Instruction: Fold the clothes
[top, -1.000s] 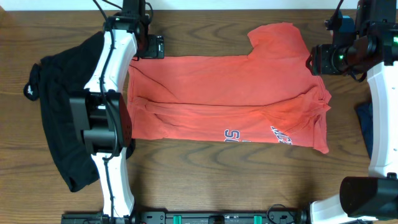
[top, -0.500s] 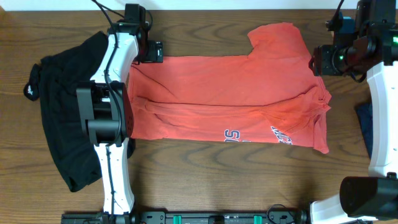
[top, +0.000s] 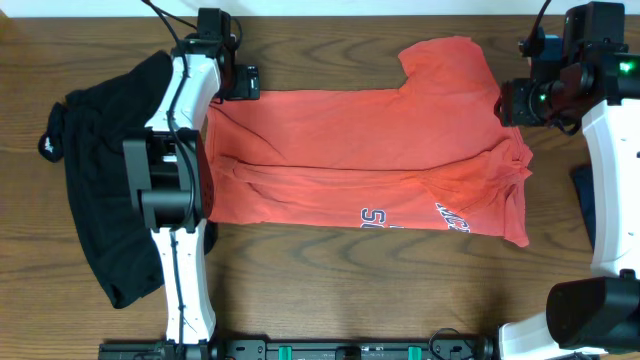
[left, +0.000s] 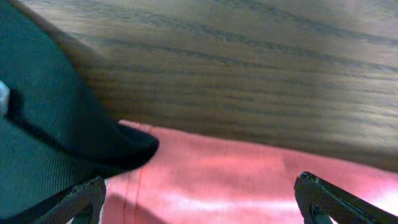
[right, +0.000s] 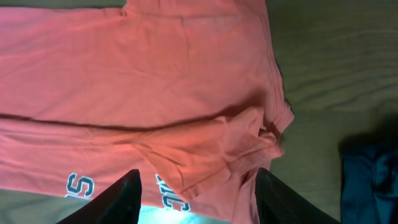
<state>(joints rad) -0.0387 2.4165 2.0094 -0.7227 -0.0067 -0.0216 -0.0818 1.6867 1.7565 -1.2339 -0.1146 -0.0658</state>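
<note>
A red T-shirt lies partly folded across the middle of the table, white letters along its front edge and one sleeve at the back right. My left gripper is open, low over the shirt's back-left corner, holding nothing. My right gripper is open above the shirt's right end, where the cloth bunches; it holds nothing. A black garment lies spread at the left, its edge showing in the left wrist view.
A dark blue garment lies at the right table edge, also in the right wrist view. Bare wood table runs along the front and behind the shirt.
My left gripper has come down toward the shirt's back edge. My right gripper has barely moved. The shirt lies the same.
</note>
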